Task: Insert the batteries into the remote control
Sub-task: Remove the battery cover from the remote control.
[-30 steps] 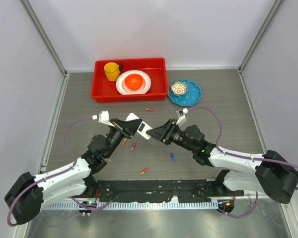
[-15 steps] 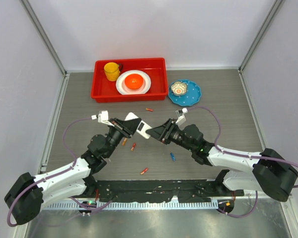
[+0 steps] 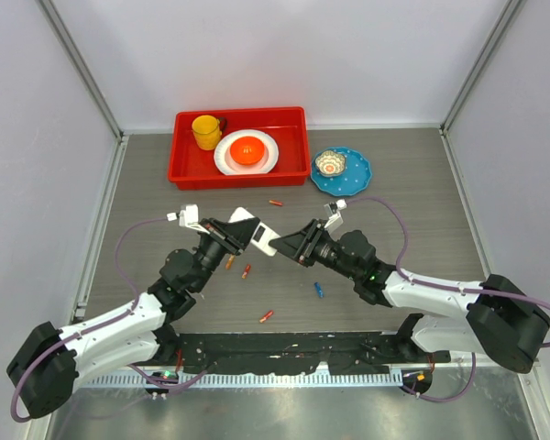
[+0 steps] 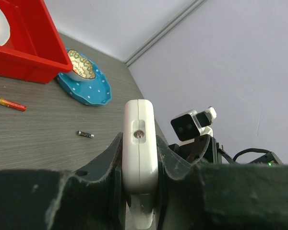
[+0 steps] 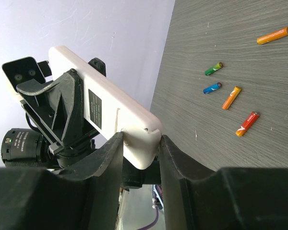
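The white remote control is held in the air between the two arms, above the table's middle. My left gripper is shut on its sides; the left wrist view shows its narrow edge between the jaws. My right gripper is shut on its other end, seen in the right wrist view with the plain white back and its dark label. Loose batteries lie on the table: a red one, orange, red, blue, orange-red.
A red tray at the back holds a yellow cup and a white plate with an orange bowl. A blue plate with a small bowl lies right of it. More batteries lie below the right gripper.
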